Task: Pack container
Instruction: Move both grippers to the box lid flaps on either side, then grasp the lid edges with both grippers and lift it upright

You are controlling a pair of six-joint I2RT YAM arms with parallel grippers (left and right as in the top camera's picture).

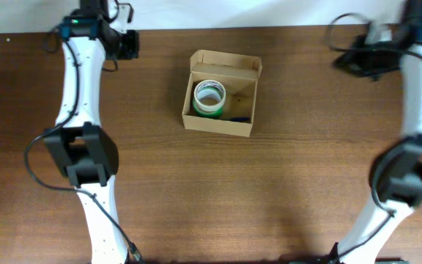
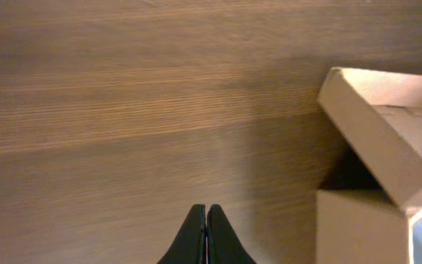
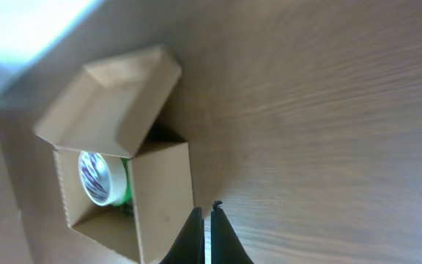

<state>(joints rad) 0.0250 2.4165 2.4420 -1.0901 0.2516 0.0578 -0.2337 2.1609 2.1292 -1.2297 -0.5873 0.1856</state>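
Note:
The tan cardboard container (image 1: 220, 125) stands open at the middle back of the table, its flap lid (image 1: 226, 61) raised at the far side. A green and white roll of tape (image 1: 209, 97) and a small dark object (image 1: 239, 117) lie inside. The container also shows in the left wrist view (image 2: 376, 139) and the right wrist view (image 3: 160, 194), where the tape roll (image 3: 97, 176) is visible. My left gripper (image 1: 128, 44) sits at the back left, shut and empty (image 2: 206, 213). My right gripper (image 1: 346, 61) sits at the back right, shut and empty (image 3: 205, 213).
The brown wooden table (image 1: 218, 198) carries only the container. Both arms' bases stand near the front edge at left (image 1: 83, 154) and right (image 1: 409, 176). A white wall runs along the table's back edge.

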